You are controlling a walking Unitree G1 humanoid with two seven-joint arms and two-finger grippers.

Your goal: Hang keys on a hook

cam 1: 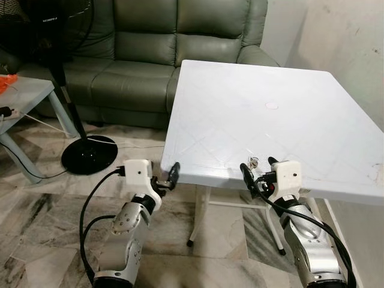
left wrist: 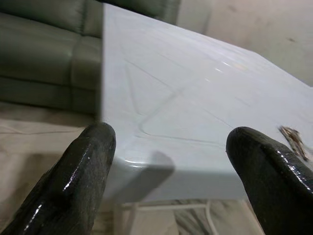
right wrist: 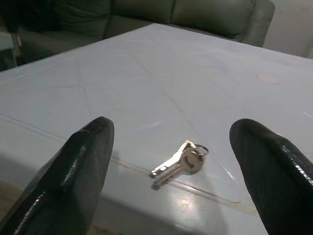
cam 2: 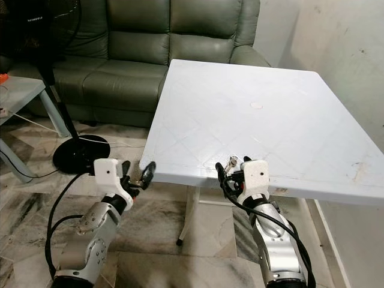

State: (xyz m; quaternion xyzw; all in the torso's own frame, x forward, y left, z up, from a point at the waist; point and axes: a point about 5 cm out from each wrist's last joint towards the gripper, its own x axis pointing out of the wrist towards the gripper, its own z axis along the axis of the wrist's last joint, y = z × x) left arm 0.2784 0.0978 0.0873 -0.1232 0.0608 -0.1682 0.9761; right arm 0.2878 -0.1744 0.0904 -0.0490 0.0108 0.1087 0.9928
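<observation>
White and bare, the plastic table [cam 1: 270, 114] stands before a green sofa [cam 1: 150, 54], with a black fan [cam 1: 89, 153] on the floor beside it. From the head views, you see the keys [cam 1: 254, 161] lying near the table's front edge, the right gripper [cam 1: 257, 168] just before them, fingers spread. Your left gripper [cam 1: 163, 177] hangs by the table's front corner. Its wrist view shows it spread open too, facing that corner. Through the right wrist view, the keys [right wrist: 178, 161] lie flat between the open fingertips [right wrist: 83, 161]. They look light, hard and likely to skid, so pinch them at the ring.
</observation>
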